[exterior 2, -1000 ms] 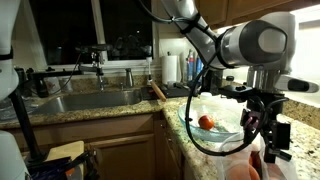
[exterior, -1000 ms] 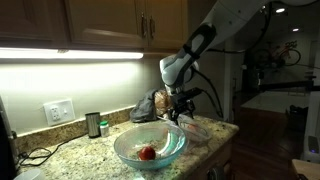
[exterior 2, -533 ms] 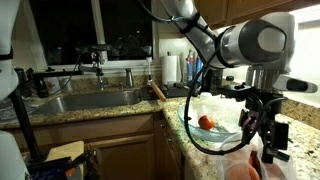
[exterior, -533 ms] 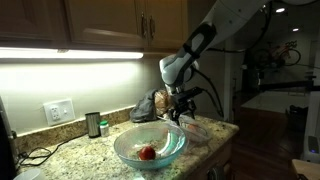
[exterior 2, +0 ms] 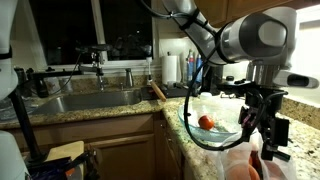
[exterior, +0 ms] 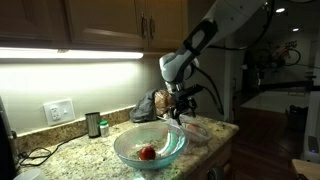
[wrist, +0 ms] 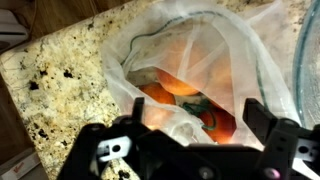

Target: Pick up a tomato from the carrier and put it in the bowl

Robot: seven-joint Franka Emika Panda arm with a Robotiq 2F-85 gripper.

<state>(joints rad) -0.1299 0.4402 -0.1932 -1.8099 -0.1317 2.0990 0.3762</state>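
Directly beneath the wide-open, empty gripper (wrist: 195, 118) sits the carrier (wrist: 230, 45), red tomatoes (wrist: 178, 95) inside, near a corner of the granite surface (wrist: 50, 85). Kitchen; wood cabinets (exterior: 100, 20) overhead. Just beside the carrier, the bowl (exterior: 165, 140) holds one tomato (exterior: 147, 153). A dark jar (exterior: 93, 124) stands by the wall edge.

Granite counter (exterior: 75, 158): dark jar (exterior: 93, 124) near wall outlet (exterior: 59, 110); lumpy bag (exterior: 148, 106) farther along. Sink (exterior 2: 85, 101), faucet (exterior 2: 99, 62), paper roll (exterior 2: 172, 68) beyond.
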